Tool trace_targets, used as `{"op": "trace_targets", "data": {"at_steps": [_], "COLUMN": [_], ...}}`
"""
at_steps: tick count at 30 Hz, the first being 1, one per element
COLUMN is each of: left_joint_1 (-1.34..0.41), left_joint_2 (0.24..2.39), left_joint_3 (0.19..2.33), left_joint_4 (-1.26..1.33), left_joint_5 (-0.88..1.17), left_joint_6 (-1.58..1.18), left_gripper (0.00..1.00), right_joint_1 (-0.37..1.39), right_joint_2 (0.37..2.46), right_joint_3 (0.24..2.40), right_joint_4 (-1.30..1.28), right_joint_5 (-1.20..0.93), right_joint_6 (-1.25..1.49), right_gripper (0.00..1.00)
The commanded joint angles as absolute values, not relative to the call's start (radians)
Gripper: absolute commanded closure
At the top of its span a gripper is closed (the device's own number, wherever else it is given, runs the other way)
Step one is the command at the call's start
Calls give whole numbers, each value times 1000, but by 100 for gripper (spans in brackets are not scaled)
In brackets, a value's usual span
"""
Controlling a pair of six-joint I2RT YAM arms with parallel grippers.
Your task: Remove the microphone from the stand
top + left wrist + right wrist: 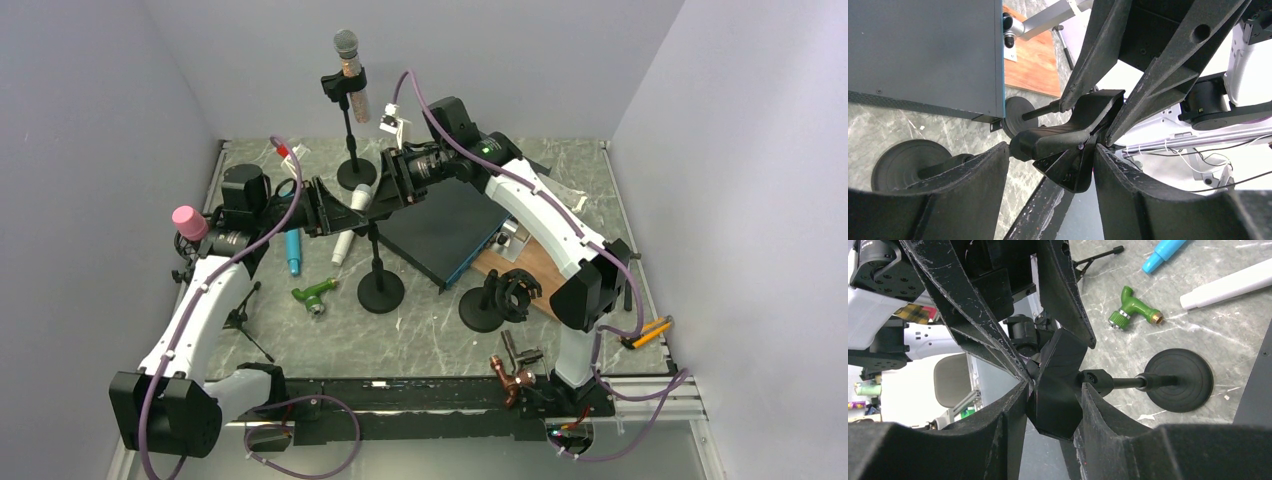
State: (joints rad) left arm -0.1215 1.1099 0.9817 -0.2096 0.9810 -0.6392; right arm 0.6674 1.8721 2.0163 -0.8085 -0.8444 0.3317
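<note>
The microphone (347, 58), with a grey mesh head, stands upright in the clip of the back stand (355, 172); neither gripper is near it. Both grippers meet at the black clip (1068, 135) (1058, 385) on top of the nearer stand (380, 292), and no microphone shows in that clip. My right gripper (1054, 390) (378, 198) comes in from the right, both fingers pressed on the clip. From the left, my left gripper (1050, 160) (358, 212) straddles the same clip with its jaws wide.
A dark box (440, 232) and a wooden board (535, 265) lie right of the near stand. A third stand (495, 300) sits in front. On the table are a white cylinder (345, 240), a blue marker (293, 250) and a green fitting (315, 296).
</note>
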Motion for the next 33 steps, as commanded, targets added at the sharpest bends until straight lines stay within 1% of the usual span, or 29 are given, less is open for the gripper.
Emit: {"op": "trace_targets", "data": {"at_steps": [1,9,21,23,26,30,33], "left_joint_1": [-123,-124,-133,-135,-136,-141,-144], "left_joint_2": [1112,1117,1144,1151,1153,1146,1160], "left_joint_3": [973,947,850,825,821,872,932], "left_joint_4": [-240,-280,-334,-329,-334,-384,-442], "left_joint_5": [962,942,897,890,880,844,830], "left_joint_6": [-601,-578,-495,-488,-486,-456,-433], "left_gripper": [35,39,40,40,35,30,28], "right_joint_1": [673,696,696,697,697,698,698], "right_joint_2": [1871,1874,1813,1823,1837,1834,1849], "right_joint_3": [1984,1942,1662,1644,1655,1682,1724], "right_joint_4": [-816,-850,-702,-690,-700,-690,-716], "right_joint_5": [-853,-806,-782,-781,-776,-771,-770], "right_joint_6": [302,239,222,216,207,216,213], "right_gripper": [77,81,82,81,80,76,69]}}
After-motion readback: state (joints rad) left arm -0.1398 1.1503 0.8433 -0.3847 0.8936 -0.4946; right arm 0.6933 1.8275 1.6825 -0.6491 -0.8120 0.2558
